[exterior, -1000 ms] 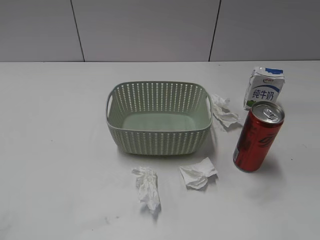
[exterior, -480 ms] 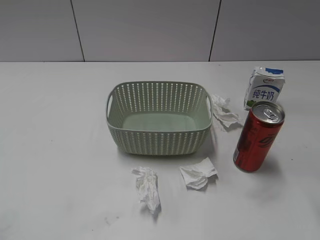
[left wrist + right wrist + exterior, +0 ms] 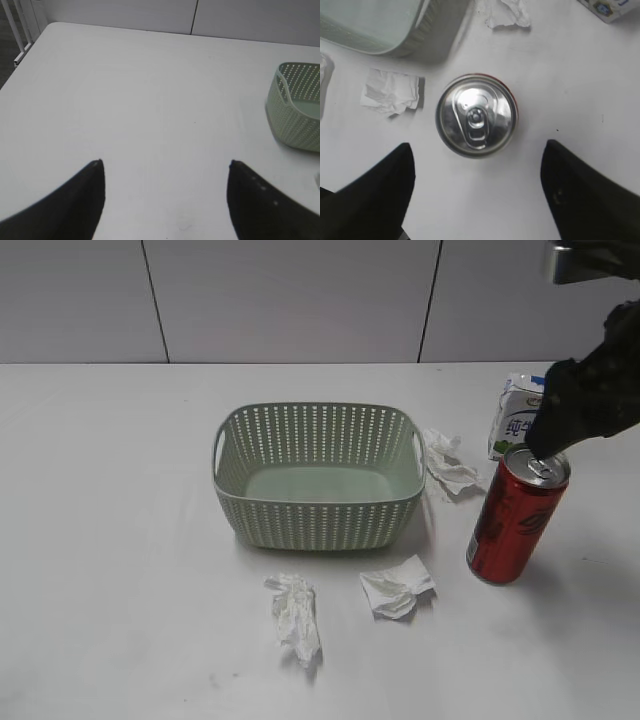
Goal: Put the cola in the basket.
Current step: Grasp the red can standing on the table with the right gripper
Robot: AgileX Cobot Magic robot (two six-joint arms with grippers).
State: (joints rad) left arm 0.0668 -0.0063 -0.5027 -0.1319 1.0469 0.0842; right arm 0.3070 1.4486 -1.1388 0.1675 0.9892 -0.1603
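Observation:
The cola is a tall red can with a silver top, upright on the white table right of the basket. The basket is pale green and perforated, with nothing in it. My right gripper hangs just above the can's top, at its far side. In the right wrist view the can's silver top lies just ahead of the open jaws, which hold nothing. My left gripper is open and empty over bare table, with the basket at its right edge. It does not show in the exterior view.
A white-and-blue milk carton stands behind the can, partly hidden by my right arm. Crumpled tissues lie right of the basket, in front of it and front centre. A grey wall runs behind the table.
My right arm has come into the exterior view from the upper right and now hangs over the can. The can, basket, carton and tissues have not moved.

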